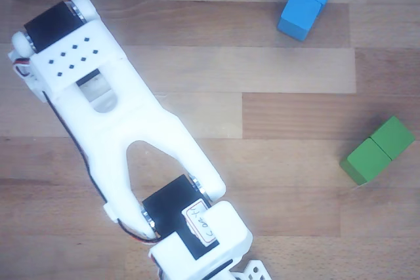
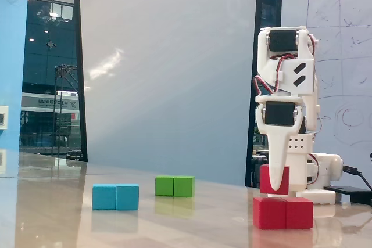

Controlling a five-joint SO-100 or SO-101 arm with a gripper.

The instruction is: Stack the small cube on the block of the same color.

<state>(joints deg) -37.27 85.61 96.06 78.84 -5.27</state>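
over the red block (image 2: 283, 213), fixed view: small cube (image 2: 275, 179) is held just above its left half, claw (image 2: 277, 185) clamped on it; blue (image 2: 115, 196) & green blocks (image 2: 174, 186) well left.

Small cube (image 2: 274, 179): we see it just above the same-color block (image 2: 283, 213), not touching.
Other blocks: two pairs (image 2: 115, 196) (image 2: 174, 186) lie leftward, apart.
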